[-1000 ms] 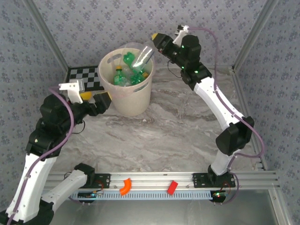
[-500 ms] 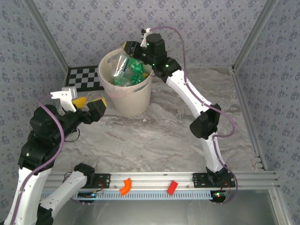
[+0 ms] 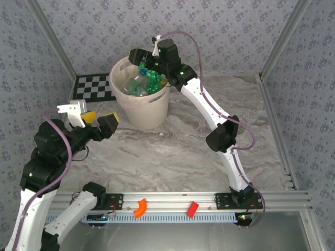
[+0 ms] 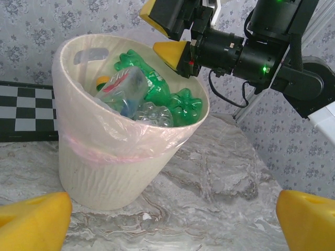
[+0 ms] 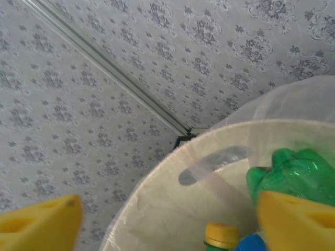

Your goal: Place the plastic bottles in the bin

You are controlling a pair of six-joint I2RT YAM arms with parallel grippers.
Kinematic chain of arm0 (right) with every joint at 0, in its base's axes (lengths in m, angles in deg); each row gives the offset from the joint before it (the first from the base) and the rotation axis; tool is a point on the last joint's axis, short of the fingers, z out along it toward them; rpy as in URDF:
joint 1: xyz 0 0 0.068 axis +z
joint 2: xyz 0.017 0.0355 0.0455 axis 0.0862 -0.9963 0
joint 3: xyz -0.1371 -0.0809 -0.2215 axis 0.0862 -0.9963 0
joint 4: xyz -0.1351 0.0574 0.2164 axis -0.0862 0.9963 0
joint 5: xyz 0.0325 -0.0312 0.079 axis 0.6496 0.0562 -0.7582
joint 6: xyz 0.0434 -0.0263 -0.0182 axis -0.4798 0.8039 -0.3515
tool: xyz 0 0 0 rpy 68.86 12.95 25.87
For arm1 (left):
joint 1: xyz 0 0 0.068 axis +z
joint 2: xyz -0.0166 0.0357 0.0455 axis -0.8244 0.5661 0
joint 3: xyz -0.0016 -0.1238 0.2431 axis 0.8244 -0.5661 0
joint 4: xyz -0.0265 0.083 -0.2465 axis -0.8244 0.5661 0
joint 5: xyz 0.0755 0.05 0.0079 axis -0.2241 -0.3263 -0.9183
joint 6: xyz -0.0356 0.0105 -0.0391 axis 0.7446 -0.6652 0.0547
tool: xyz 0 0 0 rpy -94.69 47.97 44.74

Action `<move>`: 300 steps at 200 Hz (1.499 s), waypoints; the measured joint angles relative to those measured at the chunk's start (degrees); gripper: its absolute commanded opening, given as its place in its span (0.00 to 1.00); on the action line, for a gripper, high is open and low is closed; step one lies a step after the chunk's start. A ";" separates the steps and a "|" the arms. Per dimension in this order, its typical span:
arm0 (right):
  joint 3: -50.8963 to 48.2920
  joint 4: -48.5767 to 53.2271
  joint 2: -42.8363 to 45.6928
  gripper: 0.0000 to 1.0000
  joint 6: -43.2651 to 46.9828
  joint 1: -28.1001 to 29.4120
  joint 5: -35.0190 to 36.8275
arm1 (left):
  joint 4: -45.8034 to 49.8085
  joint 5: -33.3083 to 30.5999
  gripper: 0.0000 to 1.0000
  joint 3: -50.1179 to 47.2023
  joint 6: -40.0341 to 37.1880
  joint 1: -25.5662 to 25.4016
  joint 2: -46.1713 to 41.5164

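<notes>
The right gripper hung empty, jaws apart, directly over the large round pale pink-beige plastic bin, seemingly so anything released would land among the green and clear plastic bottles heaped inside, while the left gripper, likewise spread and empty, stood aside.

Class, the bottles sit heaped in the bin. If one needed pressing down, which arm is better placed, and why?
Right, most likely: the right tool hangs open directly over the bin, just above the bottles. The left tool is open too, but sits off to one side.
</notes>
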 measured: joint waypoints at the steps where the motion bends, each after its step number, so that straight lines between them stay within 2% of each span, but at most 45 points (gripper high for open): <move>1: 0.00 0.00 0.00 1.00 0.04 0.02 0.00 | 0.00 0.00 1.00 0.00 0.00 0.00 0.00; 58: -3.39 0.46 2.75 1.00 3.72 0.13 0.26 | -0.04 0.00 1.00 -0.57 0.00 0.00 0.81; 101: -11.45 0.98 11.69 1.00 7.37 0.42 0.46 | -1.57 0.00 1.00 -0.59 0.07 0.00 4.46; 157: -38.86 -4.87 34.12 0.99 10.95 0.20 2.27 | -4.70 -0.28 1.00 -2.25 1.16 0.00 8.92; 194: -60.43 -9.77 48.30 0.99 11.61 -3.50 4.44 | -4.55 -3.13 1.00 -3.19 1.05 0.00 10.62; 258: -91.32 -13.99 67.34 0.99 10.51 -14.93 7.54 | -4.87 -12.33 1.00 -14.58 -0.20 0.07 6.78; 300: -102.88 -16.31 73.57 0.99 13.90 -16.50 14.03 | -7.65 -20.33 1.00 -25.46 -2.51 3.02 6.25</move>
